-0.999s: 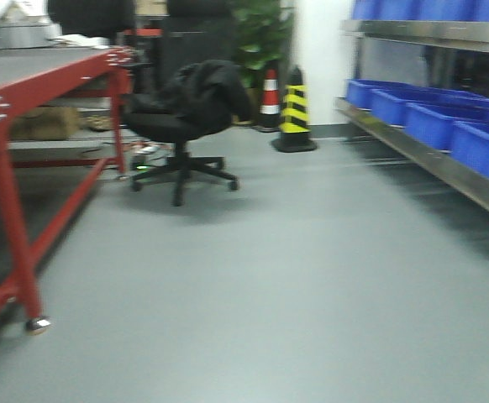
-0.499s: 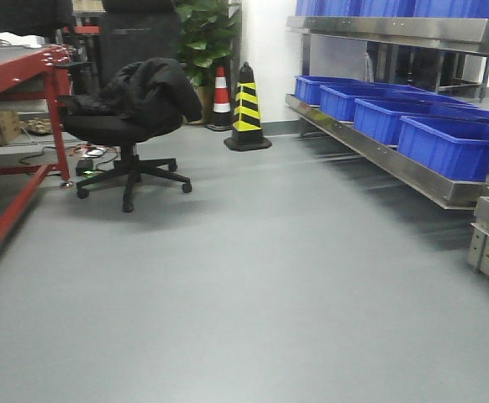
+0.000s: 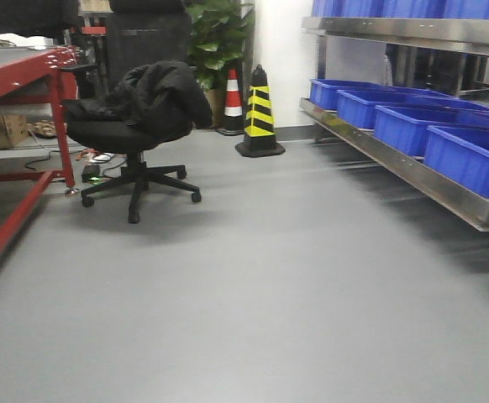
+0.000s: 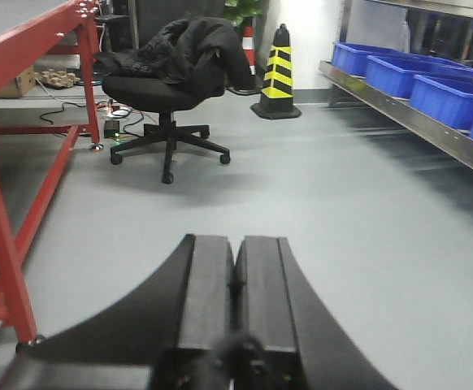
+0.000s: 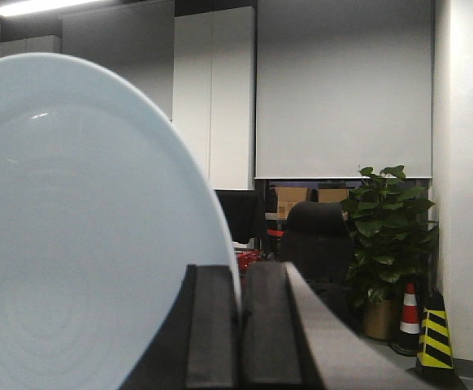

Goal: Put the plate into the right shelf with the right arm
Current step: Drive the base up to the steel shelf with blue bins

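Well left of the striped cone [image 5: 434,337] in the right wrist view, the plate [image 5: 82,236] is standing on edge and filling most of the left half of the frame. Its rim is running down into the seam between the pads of the right hand [image 5: 238,280]. That hand is pinching almost fully closed, with only the thin rim between its pads. The left hand [image 4: 235,260] is hanging over the floor on the near side of the cone, pads pressed together and carrying nothing.

Handling, as judged: the plate is looking light, stiff and glossy, so it is likely slippery under the pads. An edge pinch is leaving it free to pivot or slide, so the pads should be seating deep over the upturned lip. Whether it would break if dropped cannot be told.

Visibility:
- The plate's left and lower portions are running out of frame.
- How far the rim sits between the pads is hidden behind the fingers.
- The front view is showing neither the plate nor either arm.
- The shelf [image 3: 412,168], right of the cone, is appearing smeared and is cut off at the frame edge.
- Blue bins [image 3: 471,155] are occupying the visible tier, and no free spot for the plate is showing.
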`<act>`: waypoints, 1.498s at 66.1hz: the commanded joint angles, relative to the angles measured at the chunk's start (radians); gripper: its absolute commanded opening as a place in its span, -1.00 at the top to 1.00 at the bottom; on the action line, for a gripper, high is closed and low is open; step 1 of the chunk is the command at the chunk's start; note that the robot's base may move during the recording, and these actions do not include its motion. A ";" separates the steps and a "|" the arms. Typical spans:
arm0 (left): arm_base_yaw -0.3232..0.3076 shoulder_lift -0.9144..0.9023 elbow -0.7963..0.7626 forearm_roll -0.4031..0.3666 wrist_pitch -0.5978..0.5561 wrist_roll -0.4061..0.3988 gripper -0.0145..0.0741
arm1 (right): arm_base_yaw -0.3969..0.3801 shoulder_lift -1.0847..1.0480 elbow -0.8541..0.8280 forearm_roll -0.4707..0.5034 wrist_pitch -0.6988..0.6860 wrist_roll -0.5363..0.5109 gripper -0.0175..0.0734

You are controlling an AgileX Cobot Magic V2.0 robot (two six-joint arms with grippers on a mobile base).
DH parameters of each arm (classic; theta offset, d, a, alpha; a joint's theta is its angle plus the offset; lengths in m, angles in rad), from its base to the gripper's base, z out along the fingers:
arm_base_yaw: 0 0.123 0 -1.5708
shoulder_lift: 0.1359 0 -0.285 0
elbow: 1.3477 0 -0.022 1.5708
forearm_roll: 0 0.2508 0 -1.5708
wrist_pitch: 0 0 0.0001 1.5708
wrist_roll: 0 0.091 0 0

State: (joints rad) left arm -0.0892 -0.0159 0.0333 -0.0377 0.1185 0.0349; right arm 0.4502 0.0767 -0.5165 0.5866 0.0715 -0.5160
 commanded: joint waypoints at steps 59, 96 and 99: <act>-0.001 -0.005 0.008 -0.004 -0.086 -0.003 0.78 | -0.004 0.019 -0.027 0.007 -0.079 -0.006 0.49; -0.001 -0.005 0.008 -0.004 -0.086 -0.003 0.78 | -0.004 0.019 -0.027 0.007 -0.079 -0.006 0.49; -0.001 -0.005 0.008 -0.004 -0.086 -0.003 0.78 | -0.004 0.019 -0.027 0.007 -0.078 -0.006 0.49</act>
State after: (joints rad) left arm -0.0892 -0.0159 0.0333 -0.0377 0.1185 0.0349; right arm 0.4502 0.0767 -0.5165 0.5866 0.0715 -0.5160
